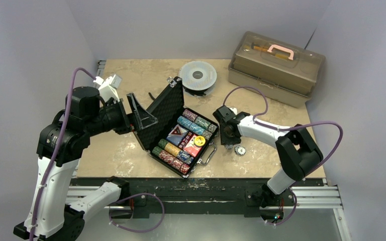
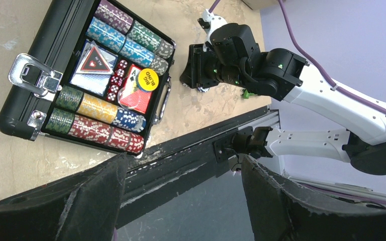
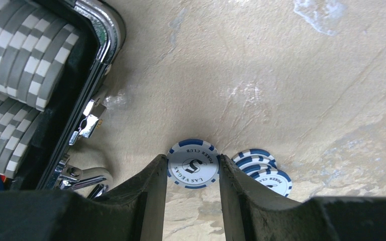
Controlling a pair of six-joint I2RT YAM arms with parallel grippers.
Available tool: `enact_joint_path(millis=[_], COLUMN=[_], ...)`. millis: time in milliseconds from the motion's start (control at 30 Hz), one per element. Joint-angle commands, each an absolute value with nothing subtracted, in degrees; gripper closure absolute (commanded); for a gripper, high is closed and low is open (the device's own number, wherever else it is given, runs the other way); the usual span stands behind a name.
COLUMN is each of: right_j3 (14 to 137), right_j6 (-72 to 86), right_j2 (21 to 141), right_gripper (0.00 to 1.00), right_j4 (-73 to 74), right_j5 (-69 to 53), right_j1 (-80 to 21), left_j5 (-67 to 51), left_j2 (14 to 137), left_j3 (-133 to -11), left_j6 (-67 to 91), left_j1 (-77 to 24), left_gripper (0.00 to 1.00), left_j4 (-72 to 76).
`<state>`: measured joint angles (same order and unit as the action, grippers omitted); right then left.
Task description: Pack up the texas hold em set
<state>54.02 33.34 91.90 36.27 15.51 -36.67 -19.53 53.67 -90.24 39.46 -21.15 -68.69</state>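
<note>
The small black briefcase lies open in the middle of the table with its foam-lined lid raised. It holds rows of multicoloured chips, card decks, red dice and a yellow disc. My right gripper is shut on a blue-and-white poker chip, held by its edges just right of the case handle. A few more blue chips lie beside it, also in the top view. My left gripper is open and empty, left of the lid.
A translucent brown toolbox with a pink handle stands at the back right. A round grey spool sits behind the lid. The table's near edge and black rail lie in front of the case.
</note>
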Motion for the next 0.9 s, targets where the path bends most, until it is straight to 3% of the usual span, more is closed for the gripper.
enact_joint_path(millis=[0,867], right_j3=[56.8,48.9], right_j6=[32.8,36.2], right_j2=[90.2,81.8], right_gripper=[0.66,0.66], right_j4=[38.3,42.3], right_j5=[17.7,15.9], right_j1=[-35.8,-28.0], left_j5=[-20.0,-21.2], left_j2=[53.7,54.8], left_j3=[-91.0,-90.7], left_j6=[39.6,39.4], left_j1=[-21.4,-21.4], left_gripper=[0.20,0.20], left_j4=[-67.7,-66.5])
